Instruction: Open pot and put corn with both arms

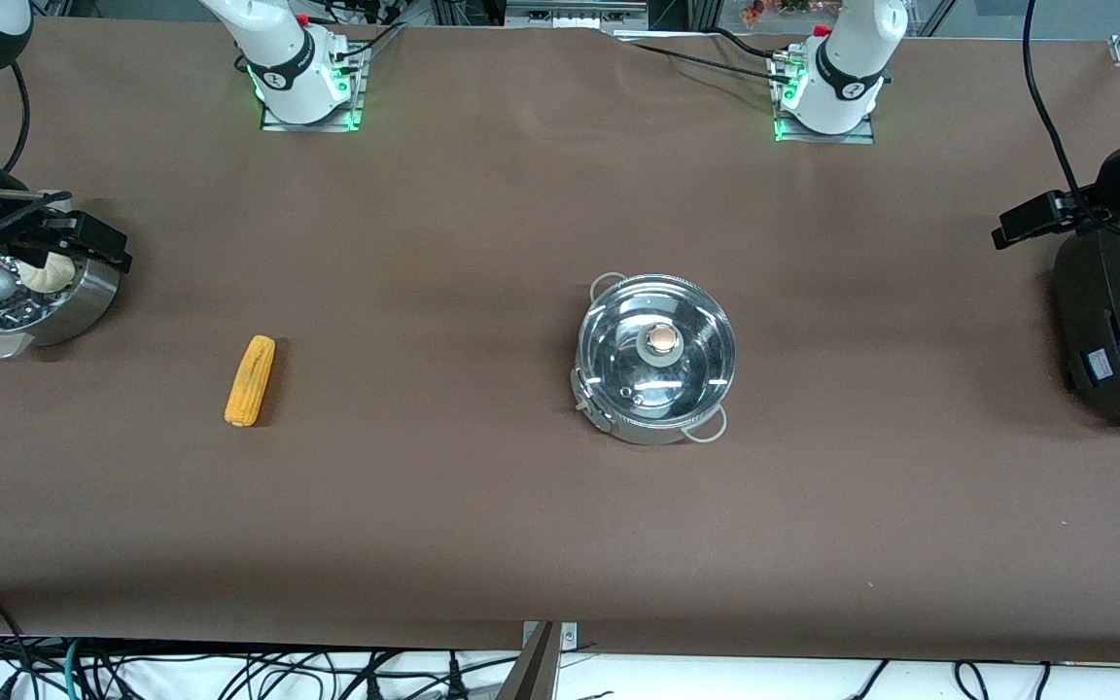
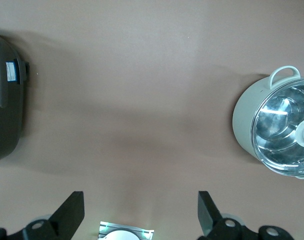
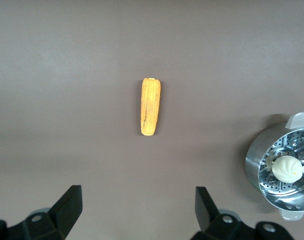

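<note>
The left gripper (image 2: 141, 212) hangs with its fingers spread wide and empty over bare table toward the left arm's end, the black cooker (image 1: 1119, 331) beside it; the right gripper (image 3: 138, 210) hangs likewise released and holding nothing, over bare table beside the steamer pot (image 1: 30, 292) at the right arm's end; both arms look to be waiting high at the table's ends. Judging from this, nothing of the task is done: the glass lid (image 1: 657, 350) sits on the pot (image 1: 655, 360) near the table's middle, and the corn (image 1: 250, 380) lies untouched on the table, well apart from the pot, toward the right arm's end and a little nearer the front camera than the steamer pot; left to do are lifting the lid by its knob (image 1: 661, 338), picking up the cob and laying it inside. The pot is shallow, round, mirror-bright steel with thin loop handles; the lid is clear and smooth; the corn is a tapered, ridged yellow-orange cob; the table (image 1: 482, 535) wears a matte brown cover; a pleated white bun (image 3: 287, 168) rests on the steamer's perforated insert.
</note>
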Controlling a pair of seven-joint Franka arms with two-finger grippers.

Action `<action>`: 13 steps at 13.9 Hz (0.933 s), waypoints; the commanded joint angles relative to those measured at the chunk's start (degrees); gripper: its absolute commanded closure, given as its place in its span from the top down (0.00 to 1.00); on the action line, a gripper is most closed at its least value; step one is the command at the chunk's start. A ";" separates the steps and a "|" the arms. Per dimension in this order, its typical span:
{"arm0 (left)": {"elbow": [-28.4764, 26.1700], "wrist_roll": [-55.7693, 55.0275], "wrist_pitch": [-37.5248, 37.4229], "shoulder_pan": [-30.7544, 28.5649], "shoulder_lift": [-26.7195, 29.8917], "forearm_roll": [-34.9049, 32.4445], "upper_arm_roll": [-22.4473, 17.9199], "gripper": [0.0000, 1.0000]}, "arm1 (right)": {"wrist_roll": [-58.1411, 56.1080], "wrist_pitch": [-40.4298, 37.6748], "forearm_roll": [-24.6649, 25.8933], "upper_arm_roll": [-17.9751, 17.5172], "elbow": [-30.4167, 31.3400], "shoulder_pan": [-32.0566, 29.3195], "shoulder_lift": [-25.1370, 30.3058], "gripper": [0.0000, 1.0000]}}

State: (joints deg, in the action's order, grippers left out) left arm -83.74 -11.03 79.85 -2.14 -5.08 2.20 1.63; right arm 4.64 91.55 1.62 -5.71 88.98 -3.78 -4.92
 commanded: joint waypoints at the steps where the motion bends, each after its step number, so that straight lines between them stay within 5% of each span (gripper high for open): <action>1: 0.16 -0.04 -0.13 0.20 0.51 -0.01 0.04 1.00 | -0.60 -0.76 0.14 -0.01 -1.71 -0.09 -0.80 1.00; 13: 0.07 -0.04 -0.84 0.29 0.60 0.08 0.13 1.00 | -0.60 -0.59 0.14 0.08 -1.71 -0.27 -1.23 1.00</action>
State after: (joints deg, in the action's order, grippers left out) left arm -83.75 -11.03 79.73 -2.01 -5.08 2.20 1.81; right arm 4.64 91.58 1.62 -5.51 88.99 -3.85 -5.27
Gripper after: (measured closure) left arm 0.000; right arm 0.000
